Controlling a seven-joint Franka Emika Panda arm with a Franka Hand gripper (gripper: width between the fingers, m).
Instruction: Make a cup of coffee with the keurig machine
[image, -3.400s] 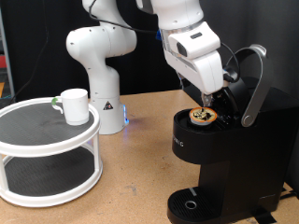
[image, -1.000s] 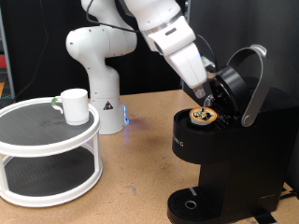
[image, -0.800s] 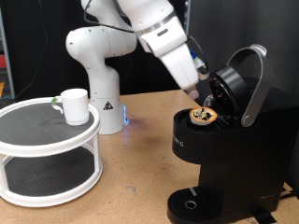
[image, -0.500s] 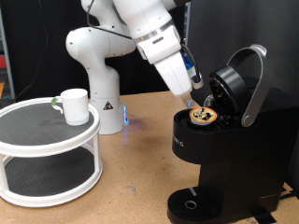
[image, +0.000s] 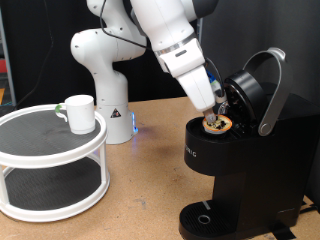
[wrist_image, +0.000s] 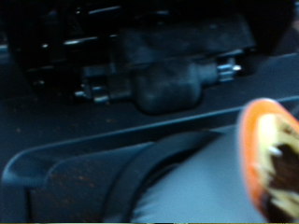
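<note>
With the keurig machine (image: 240, 150) open, a pod (image: 216, 124) seated in its chamber, and the cup (image: 79, 113) well apart on the white tiered stand (image: 50, 160), the end effector (image: 218, 103), its opening unreadable, should stay clear of the raised lid handle (image: 268, 90).

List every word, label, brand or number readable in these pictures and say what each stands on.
Keurig machine: pale horizontal lettering on the front of its brew head, only its last letters, "IG", readable.
Robot base: a small dark triangular sign, its contents too small to read.
Cup: no text visible.
Pod in the open machine: tan top, no readable print; blurred in the wrist view.
Claw: no markings visible.
</note>
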